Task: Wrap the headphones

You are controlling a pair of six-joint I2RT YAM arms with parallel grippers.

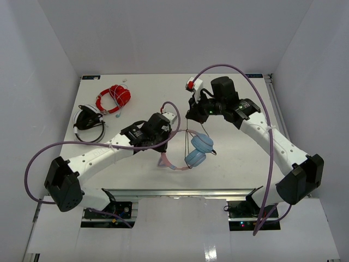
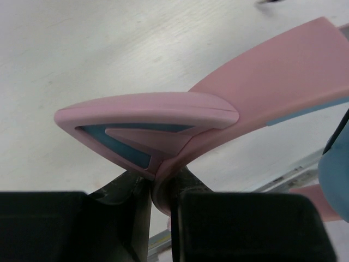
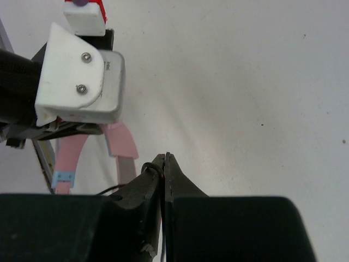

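Both ends of the headphones (image 1: 194,158) are held mid-wrap: left end effector (image 2: 163,191) clamped on the pink headband (image 2: 272,82) just ahead of it, right end effector (image 3: 164,164) pinched shut on the cable (image 1: 188,139) strung below it, which apparently next needs looping round the earcups (image 1: 203,143).

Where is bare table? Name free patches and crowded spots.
Free: far middle of the table, between the red headphones and the right arm; near right, between the headphones and that arm. Crowded: centre, around the headphones; left, by the black-and-white headphones.

The right hand (image 3: 165,159) is pinched tight on the thin dark cable (image 3: 112,189), pink headband (image 3: 121,146) just left.
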